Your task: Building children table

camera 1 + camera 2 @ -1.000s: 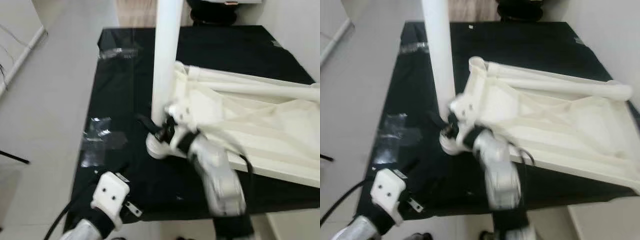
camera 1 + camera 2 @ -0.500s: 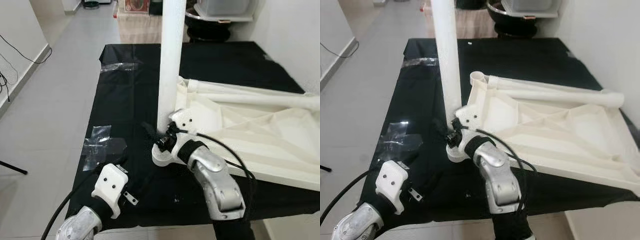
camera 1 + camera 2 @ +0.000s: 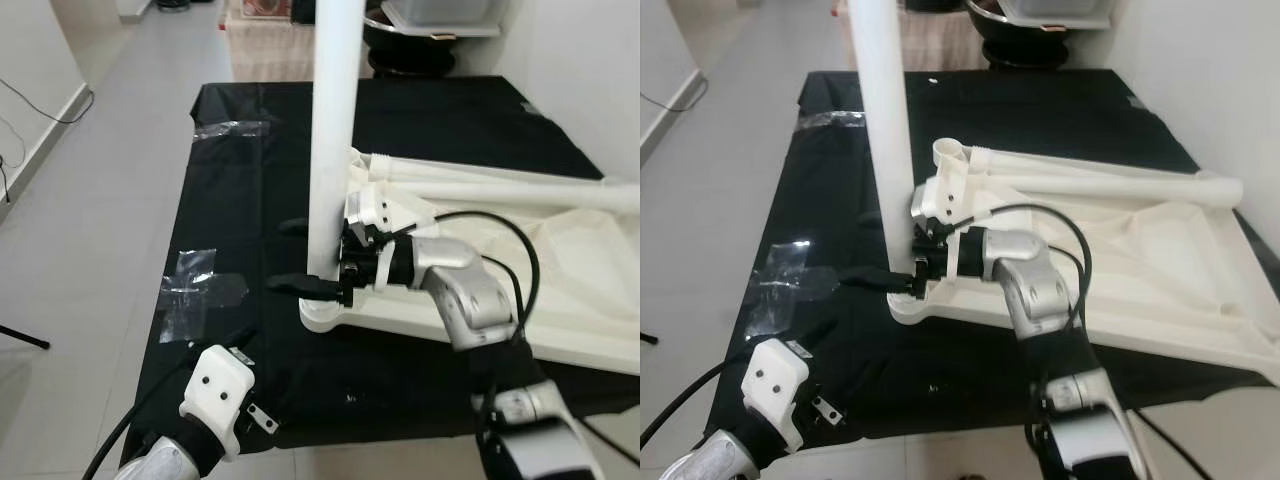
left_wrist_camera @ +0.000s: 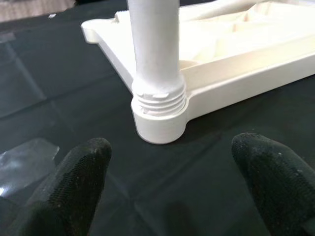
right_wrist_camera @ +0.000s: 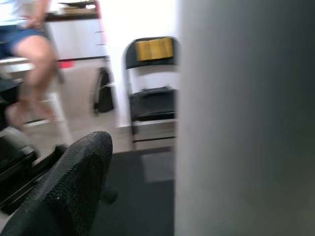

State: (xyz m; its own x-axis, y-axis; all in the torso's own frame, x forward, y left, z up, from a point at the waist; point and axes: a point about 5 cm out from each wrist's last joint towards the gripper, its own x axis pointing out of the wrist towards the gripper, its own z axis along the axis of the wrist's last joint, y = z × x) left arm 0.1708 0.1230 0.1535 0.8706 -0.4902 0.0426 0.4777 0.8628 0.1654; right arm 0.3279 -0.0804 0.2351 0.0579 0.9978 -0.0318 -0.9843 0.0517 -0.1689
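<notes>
Standing upright at the near-left corner of the upturned white plastic tabletop, the tall white cylindrical plastic leg is seated in a round corner socket, with several threads seen above the socket rim in the left wrist view. The tabletop lies underside up on the black-covered table, and a second white leg lies along its far edge.

Compared with a second ago, the right arm has been swung from below the corner round to the tabletop side, so the leg is now approached side-on. The right tool is set on the leg, well above the socket, with one black finger before the leg and the other behind it. The fingers are spread about the leg; whether the pads are pressed on it cannot be told. The leg itself has stayed upright in its socket.

This re-placing is judged to be a fresh hold for another turn, as the exposed threads suggest the leg is not yet fully screwed home.

The left tool is held wide and empty, low at the near edge of the table, a little short of the socket. Patches of clear tape are stuck to the cloth.
</notes>
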